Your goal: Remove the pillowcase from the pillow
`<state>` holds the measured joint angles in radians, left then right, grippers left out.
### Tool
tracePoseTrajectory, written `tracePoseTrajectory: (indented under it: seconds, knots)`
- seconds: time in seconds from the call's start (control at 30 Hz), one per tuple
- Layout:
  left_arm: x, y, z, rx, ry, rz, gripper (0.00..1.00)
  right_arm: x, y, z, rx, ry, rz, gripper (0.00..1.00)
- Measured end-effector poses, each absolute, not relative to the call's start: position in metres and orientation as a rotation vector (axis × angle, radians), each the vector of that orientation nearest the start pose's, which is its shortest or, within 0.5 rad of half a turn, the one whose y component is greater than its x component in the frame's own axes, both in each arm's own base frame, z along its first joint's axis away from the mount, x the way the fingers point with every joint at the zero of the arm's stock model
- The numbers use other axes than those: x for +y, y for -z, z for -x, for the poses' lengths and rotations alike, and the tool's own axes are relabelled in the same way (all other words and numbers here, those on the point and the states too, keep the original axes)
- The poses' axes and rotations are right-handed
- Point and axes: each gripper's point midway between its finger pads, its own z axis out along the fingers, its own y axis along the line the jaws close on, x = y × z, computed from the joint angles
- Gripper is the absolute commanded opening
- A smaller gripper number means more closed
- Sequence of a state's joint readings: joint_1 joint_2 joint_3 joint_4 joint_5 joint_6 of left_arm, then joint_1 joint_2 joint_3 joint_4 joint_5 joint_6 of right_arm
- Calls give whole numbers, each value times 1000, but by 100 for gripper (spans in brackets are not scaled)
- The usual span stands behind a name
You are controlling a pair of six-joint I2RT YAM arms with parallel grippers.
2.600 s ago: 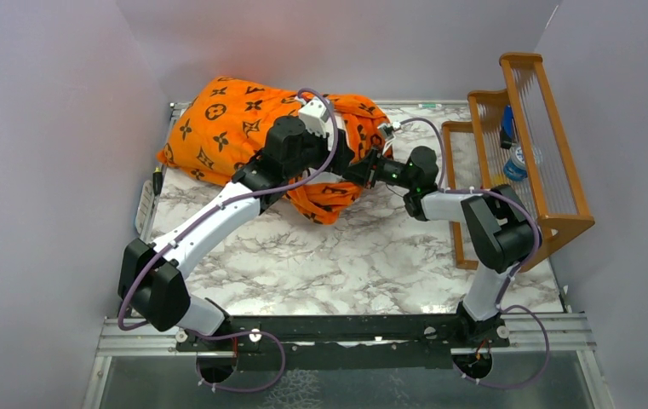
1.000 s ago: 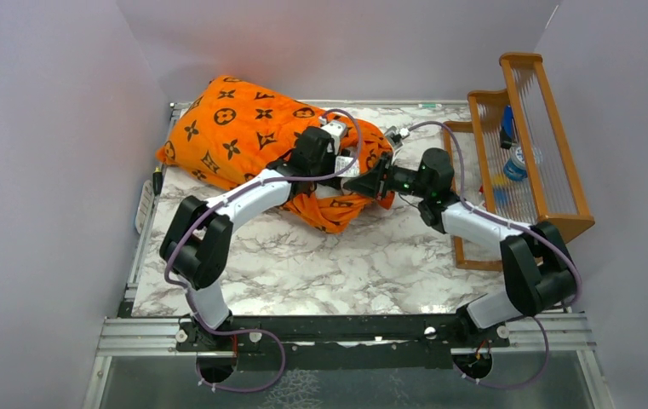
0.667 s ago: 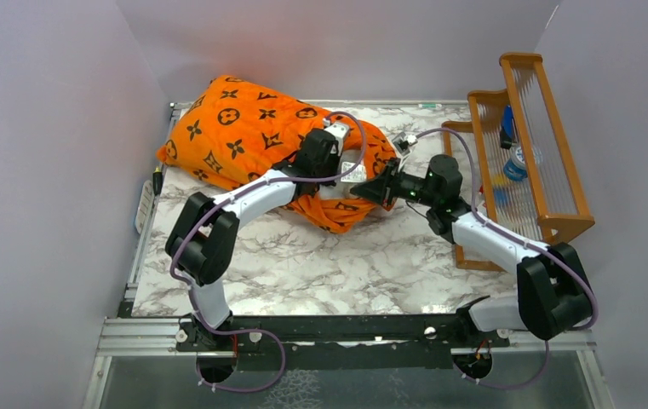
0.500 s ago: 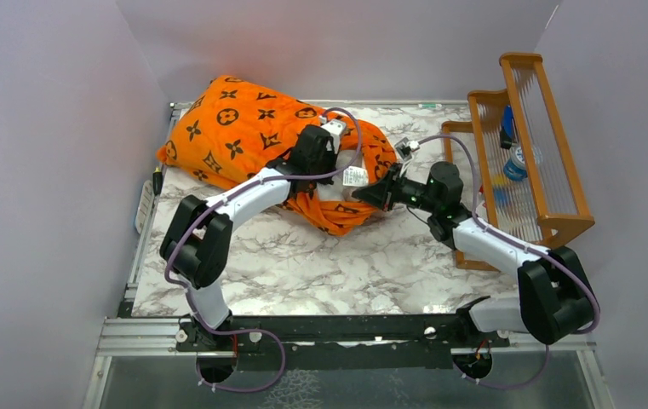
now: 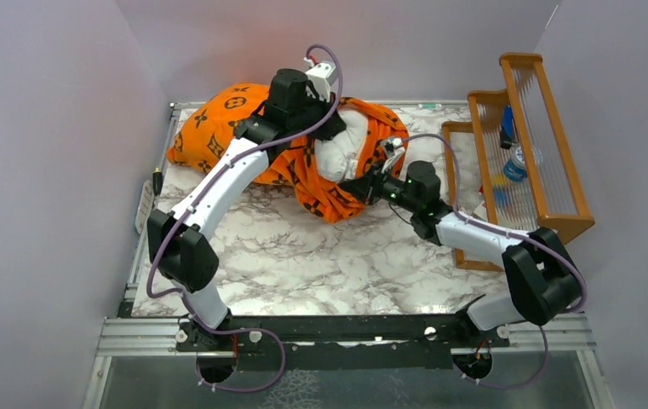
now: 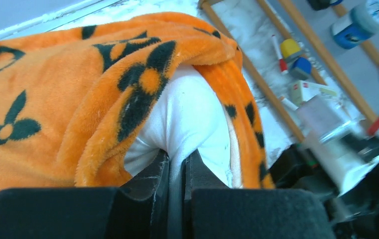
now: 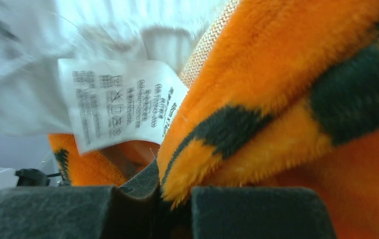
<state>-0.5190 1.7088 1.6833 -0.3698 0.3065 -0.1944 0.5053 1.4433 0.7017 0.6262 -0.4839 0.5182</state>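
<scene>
Seeing on my feeds the left gripper jaws pinched shut on the plump white stuffed pillow, which bulges from the bright orange black-printed fleece pillowcase at the far side of the marble tabletop, and the right gripper jaws clamped on that pillowcase's open hem.

Free room: near middle of the white marble-patterned counter, bare between left arm and right arm; obstructions: bunched orange black-printed fleece pillowcase over plump white pillow, far left; slatted brown wooden rack, right edge.
</scene>
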Motion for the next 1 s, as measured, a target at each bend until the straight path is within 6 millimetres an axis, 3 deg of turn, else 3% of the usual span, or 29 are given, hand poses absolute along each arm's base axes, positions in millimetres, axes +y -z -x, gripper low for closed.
tracePoseTrajectory:
  seconds: [0.13,0.23,0.43,0.53,0.67,0.77,0.83,1.0]
  knots:
    - [-297,-335,-410,1923,796,-503,0,324,-192,-311,1760,-1106,414,1]
    - [-288,-357,-409,1916,849,-464,0,342,-180,-307,1776,-1087,411,1]
    - [-278,-380,-404,1920,1041,-389,0,344,-152,-342,1840,-961,287,1]
    - [-266,-392,-403,1905,1121,-347,0,337,-156,-361,1834,-952,223,1]
    - [-224,-412,-394,1850,1189,-272,0,307,-164,-392,1822,-993,96,1]
    - [-170,-435,-378,1754,1263,-178,0,279,-172,-418,1798,-1024,5,1]
    - [-144,-447,-366,1694,1311,-139,0,276,-185,-426,1770,-1070,-3,1]
    - [-143,-456,-341,1636,1395,-200,0,276,-209,-434,1725,-1128,32,1]
